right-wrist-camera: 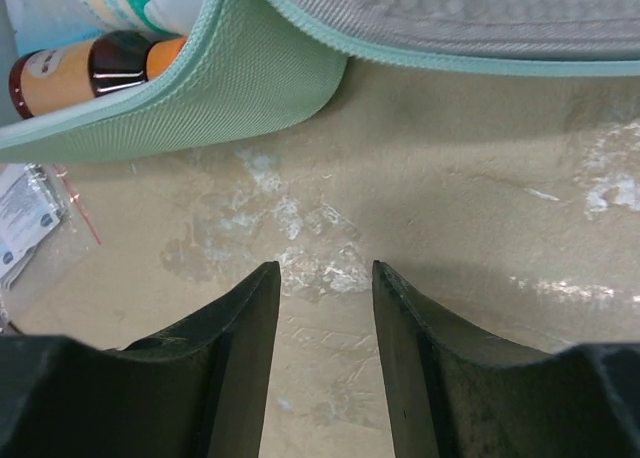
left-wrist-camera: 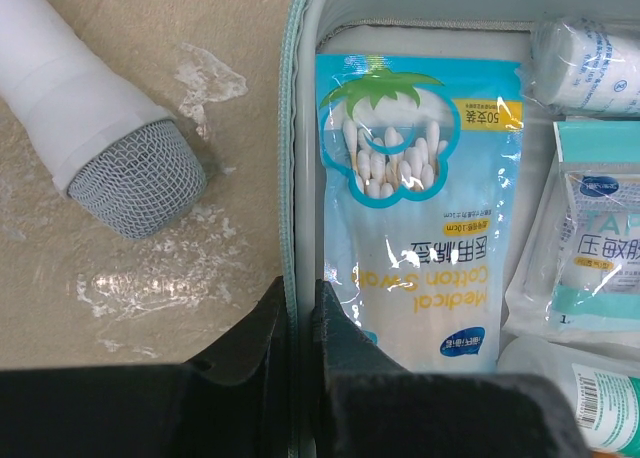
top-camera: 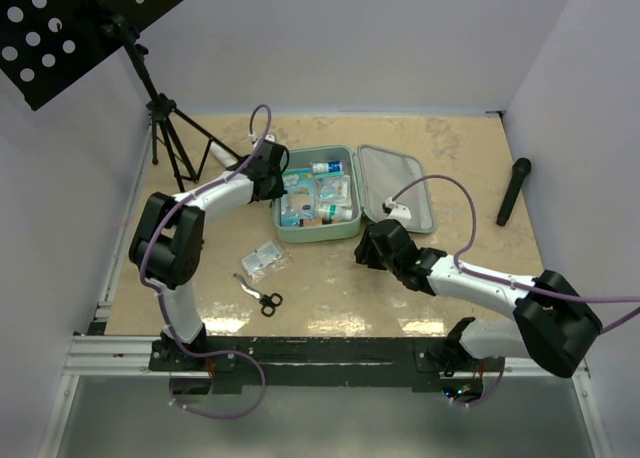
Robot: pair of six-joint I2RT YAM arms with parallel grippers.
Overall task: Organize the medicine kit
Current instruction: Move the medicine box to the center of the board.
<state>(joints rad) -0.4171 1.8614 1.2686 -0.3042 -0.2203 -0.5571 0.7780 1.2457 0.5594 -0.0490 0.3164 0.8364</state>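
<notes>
1. A mint-green kit (top-camera: 318, 235) lies open at the middle of a tan table (top-camera: 450, 278). Its lid (top-camera: 395, 183) is folded flat to the right.
2. The kit's base is filled with packets and small bottles. A blue cotton-swab pack (left-wrist-camera: 420, 208) lies against the left wall, and a brown bottle (right-wrist-camera: 90, 68) is at the middle of the near wall.
3. The left gripper (left-wrist-camera: 300, 323) is at the kit's left wall. Its fingers are almost together and pinch the wall, one finger outside the kit and one inside, beside the swab pack.
4. The right gripper (right-wrist-camera: 325, 273) is low over bare table just in front of the kit, near where base and lid meet. Its fingers are apart and nothing is between them.
5. A white microphone (left-wrist-camera: 110, 128) with a grey mesh head lies on the table just left of the kit.
6. Clear packets (top-camera: 264, 261) and scissors (top-camera: 262, 296) lie on the table in front of the kit, to its left.
</notes>
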